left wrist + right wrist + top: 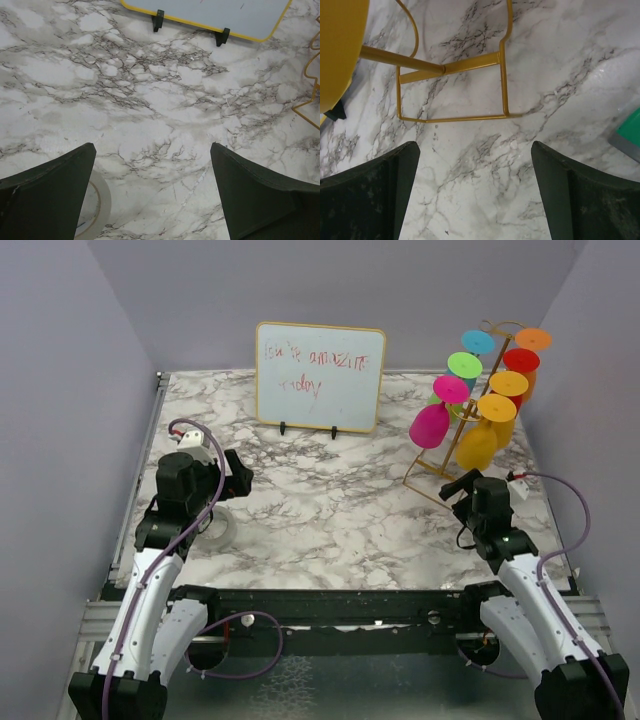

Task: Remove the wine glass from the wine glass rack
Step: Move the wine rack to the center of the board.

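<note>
Marble-look tabletop (330, 510), grey walls (60, 390) round. Hovered w/ L gripper (152, 145), jaws apart, empty; same but lower w/ R gripper (475, 143), by wine glass rack (470, 63) base.

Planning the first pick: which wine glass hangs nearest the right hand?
The yellow glass, frontmost on the rack, just beyond the right hand; the magenta one hangs further left.

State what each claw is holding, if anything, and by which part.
Nothing is held: the left claw and the right claw both stand open over the table.
</note>
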Robot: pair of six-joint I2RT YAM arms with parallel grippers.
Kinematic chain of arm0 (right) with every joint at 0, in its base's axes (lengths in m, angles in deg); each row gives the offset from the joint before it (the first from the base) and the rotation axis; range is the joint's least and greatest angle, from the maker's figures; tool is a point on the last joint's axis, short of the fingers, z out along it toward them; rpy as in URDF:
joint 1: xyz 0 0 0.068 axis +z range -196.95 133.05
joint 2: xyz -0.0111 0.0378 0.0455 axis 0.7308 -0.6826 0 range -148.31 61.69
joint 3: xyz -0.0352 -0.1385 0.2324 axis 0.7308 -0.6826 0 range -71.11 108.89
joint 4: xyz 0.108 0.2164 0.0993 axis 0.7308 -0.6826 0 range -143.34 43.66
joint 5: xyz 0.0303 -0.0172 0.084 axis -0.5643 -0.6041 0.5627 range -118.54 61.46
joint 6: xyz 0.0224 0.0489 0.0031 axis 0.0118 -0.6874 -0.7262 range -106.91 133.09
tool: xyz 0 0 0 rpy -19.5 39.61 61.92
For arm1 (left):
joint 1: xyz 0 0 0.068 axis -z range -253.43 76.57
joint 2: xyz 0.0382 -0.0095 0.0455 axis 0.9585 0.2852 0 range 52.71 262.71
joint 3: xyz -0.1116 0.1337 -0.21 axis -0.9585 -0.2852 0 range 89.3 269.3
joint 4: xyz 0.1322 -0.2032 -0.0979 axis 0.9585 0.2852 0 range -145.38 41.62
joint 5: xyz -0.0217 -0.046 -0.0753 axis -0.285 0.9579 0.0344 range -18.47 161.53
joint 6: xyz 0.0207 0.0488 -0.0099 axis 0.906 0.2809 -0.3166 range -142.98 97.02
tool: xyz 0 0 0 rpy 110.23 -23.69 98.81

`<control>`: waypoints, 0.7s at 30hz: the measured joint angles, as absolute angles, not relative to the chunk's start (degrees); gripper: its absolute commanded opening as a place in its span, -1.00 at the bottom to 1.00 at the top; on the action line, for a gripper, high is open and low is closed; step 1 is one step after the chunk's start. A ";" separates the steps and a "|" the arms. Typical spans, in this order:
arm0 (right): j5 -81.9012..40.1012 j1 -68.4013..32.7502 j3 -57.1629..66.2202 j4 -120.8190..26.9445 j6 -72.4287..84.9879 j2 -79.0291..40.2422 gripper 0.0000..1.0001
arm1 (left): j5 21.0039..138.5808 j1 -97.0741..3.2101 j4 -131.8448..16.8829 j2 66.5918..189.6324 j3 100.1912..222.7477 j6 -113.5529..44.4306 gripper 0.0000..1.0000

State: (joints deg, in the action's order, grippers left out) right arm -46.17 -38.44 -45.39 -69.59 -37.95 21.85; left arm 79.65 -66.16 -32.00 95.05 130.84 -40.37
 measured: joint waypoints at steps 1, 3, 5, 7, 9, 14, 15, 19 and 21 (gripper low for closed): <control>-46.58 -38.44 -46.00 -67.60 -37.76 21.09 0.99 | 79.63 -66.16 -32.00 95.23 130.84 -40.37 0.98; -47.15 -38.48 -47.73 -63.42 -36.88 19.84 0.99 | 79.56 -66.16 -32.00 95.45 130.84 -40.37 0.98; -47.20 -38.66 -49.24 -59.71 -36.07 17.92 0.99 | 79.43 -66.16 -31.98 95.53 130.84 -40.39 0.98; -47.22 -38.94 -50.48 -56.34 -35.26 15.38 0.98 | 79.28 -66.16 -31.98 95.53 130.84 -40.39 0.98; -47.20 -39.34 -51.51 -53.43 -34.78 13.68 0.97 | 79.08 -66.16 -31.98 95.53 130.84 -40.39 0.98; -45.82 -43.25 -53.52 -45.35 -32.36 10.64 0.96 | 79.00 -66.16 -31.96 95.93 130.84 -40.41 0.98; -44.81 -44.41 -53.81 -43.64 -31.79 10.01 0.96 | 79.00 -66.16 -31.96 96.12 130.84 -40.41 0.98; -37.86 -49.39 -54.59 -36.56 -28.88 5.79 0.92 | 79.00 -66.16 -31.94 96.65 130.84 -40.54 0.98; -33.58 -50.99 -54.59 -33.26 -27.64 2.62 0.89 | 79.00 -66.16 -31.94 96.71 130.84 -40.54 0.98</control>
State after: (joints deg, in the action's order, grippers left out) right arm -33.58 -50.99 -54.59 -33.26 -27.64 2.62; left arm 79.00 -66.16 -31.94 96.71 130.84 -40.54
